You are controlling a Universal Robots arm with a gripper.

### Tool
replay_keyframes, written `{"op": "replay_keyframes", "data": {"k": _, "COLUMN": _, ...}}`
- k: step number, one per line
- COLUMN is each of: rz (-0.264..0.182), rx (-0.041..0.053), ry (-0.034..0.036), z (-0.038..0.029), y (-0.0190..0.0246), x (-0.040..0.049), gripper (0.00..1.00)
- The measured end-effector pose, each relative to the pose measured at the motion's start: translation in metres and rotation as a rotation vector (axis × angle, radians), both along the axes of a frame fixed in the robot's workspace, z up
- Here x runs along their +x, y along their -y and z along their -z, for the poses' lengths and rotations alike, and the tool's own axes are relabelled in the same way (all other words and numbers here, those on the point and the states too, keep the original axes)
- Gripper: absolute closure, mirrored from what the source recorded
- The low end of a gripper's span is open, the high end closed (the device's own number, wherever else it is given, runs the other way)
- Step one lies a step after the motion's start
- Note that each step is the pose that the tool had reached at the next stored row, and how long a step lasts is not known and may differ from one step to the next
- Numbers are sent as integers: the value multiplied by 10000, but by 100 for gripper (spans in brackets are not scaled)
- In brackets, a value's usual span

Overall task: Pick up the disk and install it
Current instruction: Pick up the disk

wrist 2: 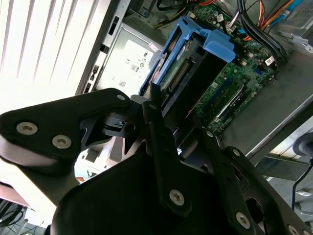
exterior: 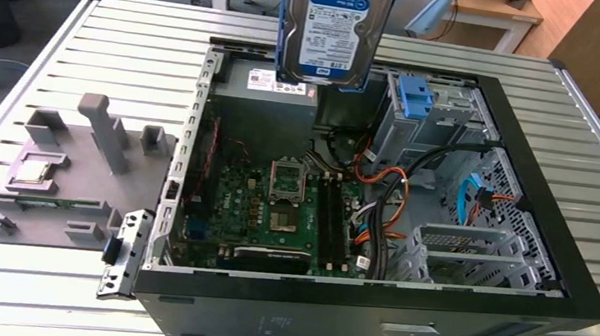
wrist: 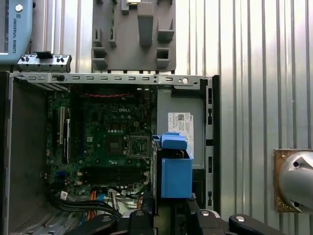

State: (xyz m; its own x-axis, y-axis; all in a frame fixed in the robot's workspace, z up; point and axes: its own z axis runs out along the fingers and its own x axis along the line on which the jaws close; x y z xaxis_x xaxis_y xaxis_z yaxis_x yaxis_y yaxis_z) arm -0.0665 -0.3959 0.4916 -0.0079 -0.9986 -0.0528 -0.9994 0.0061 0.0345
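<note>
Disk [exterior: 333,31] hangs on edge above the open computer case [exterior: 579,302], over the power supply [exterior: 267,90], with its label facing the exterior view. In the second wrist view the gripper [wrist 2: 172,113] has its fingers [wrist 2: 155,105] pinching the disk's end.

Judgement: this is the carry stage. Sound practice is a firm, square hold, with the lower edge kept clear of the cables [exterior: 386,189] and the board, and nothing forced.

- Table [exterior: 82,31]: ribbed aluminium, hard, grooved.
- Case: black sheet metal, boxy.
- Motherboard [exterior: 274,207]: green, studded, probably fragile.
- Disk: smooth silver slab with a glossy label, in a bright blue plastic frame that is likely springy.
</note>
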Motion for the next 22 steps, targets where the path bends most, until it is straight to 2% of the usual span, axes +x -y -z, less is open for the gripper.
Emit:
{"op": "replay_keyframes", "data": {"k": 4, "rz": 8, "rx": 0, "ry": -1, "z": 0, "y": 76, "x": 9, "gripper": 65}}
{"op": "replay_keyframes", "data": {"k": 8, "rz": 10, "rx": 0, "ry": -5, "z": 1, "y": 111, "x": 46, "gripper": 65}}
{"op": "replay_keyframes", "data": {"k": 15, "rz": 10, "rx": 0, "ry": -34, "z": 2, "y": 161, "x": 161, "gripper": 65}}
{"op": "replay_keyframes", "data": {"k": 22, "rz": 27, "rx": 1, "ry": -46, "z": 3, "y": 267, "x": 213, "gripper": 65}}
